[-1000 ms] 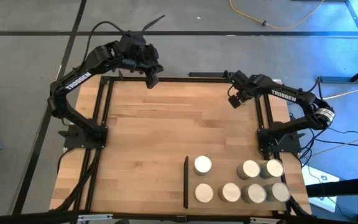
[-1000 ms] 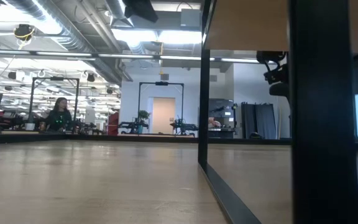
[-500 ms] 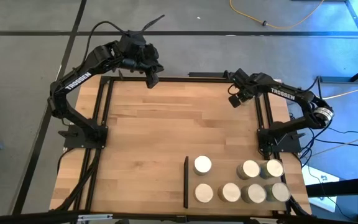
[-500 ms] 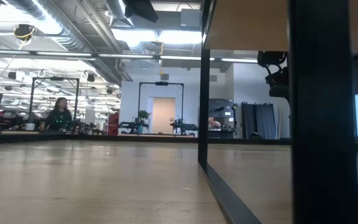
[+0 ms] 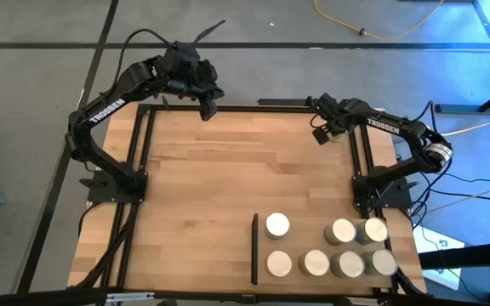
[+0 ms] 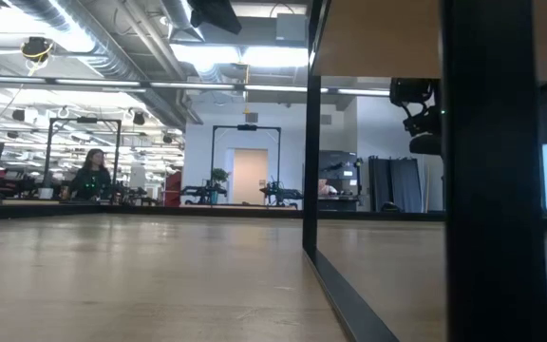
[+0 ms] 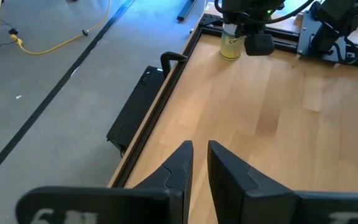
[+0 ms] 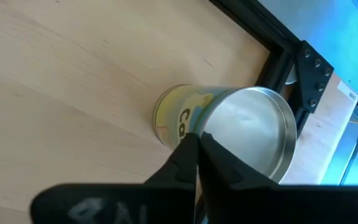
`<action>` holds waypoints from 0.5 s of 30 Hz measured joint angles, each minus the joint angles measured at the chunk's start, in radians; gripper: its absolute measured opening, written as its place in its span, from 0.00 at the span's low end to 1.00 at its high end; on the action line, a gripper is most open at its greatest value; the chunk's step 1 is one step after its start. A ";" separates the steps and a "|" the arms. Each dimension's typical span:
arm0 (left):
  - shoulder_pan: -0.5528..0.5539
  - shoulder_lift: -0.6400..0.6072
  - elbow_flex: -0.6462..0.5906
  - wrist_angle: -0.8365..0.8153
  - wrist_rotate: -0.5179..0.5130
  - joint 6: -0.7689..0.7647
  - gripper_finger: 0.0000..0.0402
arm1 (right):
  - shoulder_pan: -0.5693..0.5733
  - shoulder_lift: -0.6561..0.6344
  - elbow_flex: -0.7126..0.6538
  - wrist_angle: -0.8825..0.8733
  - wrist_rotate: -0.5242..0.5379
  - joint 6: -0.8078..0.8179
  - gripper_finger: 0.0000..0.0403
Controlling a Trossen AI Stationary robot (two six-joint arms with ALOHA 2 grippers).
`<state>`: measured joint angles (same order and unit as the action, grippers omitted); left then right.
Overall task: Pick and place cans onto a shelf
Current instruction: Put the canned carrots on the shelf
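Can: a yellow-labelled can stands upright at the worktop's far right corner, just under the right fingers; seven cans already on the shelf
Right fingers: pressed together above the can's rim
Left fingers: nearly closed, idle at far left corner
Risk: closed fingers descending would topple the can
Writing: "TROSSEN" on both arms; can label unreadable

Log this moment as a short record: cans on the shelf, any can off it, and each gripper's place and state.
cans on shelf: seven, upright, beside the black bar on the shelf
can off shelf: one yellow-labelled can at the table's far right corner
right gripper: shut, above that can
left gripper: nearly shut, empty, over the table's far left edge
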<state>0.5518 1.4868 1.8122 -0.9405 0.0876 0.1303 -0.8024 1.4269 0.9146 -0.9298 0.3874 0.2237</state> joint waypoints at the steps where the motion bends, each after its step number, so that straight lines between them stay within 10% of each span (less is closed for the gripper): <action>1: 0.000 0.000 0.000 0.000 0.000 0.000 0.11 | 0.000 0.000 0.000 0.000 0.000 -0.002 0.02; 15: 0.000 0.000 0.000 -0.001 0.000 0.001 0.11 | 0.064 0.009 0.194 -0.212 -0.078 -0.124 0.00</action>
<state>0.5518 1.4868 1.8122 -0.9412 0.0875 0.1317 -0.7381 1.4356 1.1088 -1.1418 0.3095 0.0999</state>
